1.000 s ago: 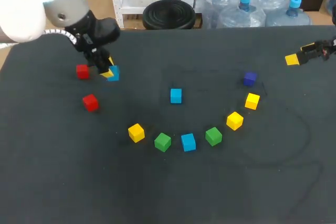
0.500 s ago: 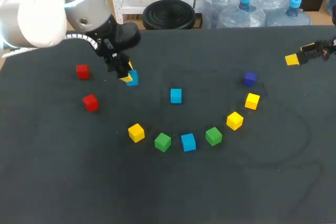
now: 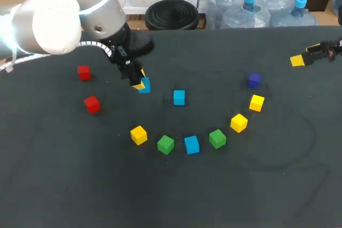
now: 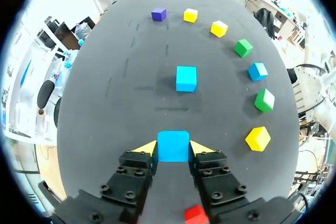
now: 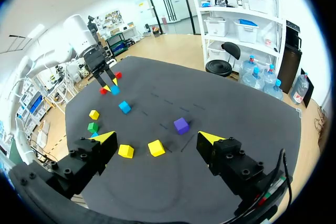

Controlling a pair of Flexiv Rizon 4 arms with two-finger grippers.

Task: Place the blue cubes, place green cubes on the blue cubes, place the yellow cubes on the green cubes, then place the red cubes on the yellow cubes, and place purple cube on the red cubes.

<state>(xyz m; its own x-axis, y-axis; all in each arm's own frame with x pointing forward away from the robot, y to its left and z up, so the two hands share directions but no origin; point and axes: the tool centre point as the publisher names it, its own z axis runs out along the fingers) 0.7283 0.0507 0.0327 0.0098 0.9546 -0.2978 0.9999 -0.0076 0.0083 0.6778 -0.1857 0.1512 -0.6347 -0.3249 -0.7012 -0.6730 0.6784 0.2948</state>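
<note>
One blue cube (image 3: 145, 86) is pinched in the left end effector (image 3: 141, 84), upper left of centre. Risk: a weak pinch drops it, or a close set-down knocks the second blue cube (image 3: 179, 97) aside.

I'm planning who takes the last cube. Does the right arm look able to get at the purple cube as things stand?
Probably yes. The right gripper is open and empty, the purple cube stands apart from the nearest yellow cube, and the left arm is well away from it.
</note>
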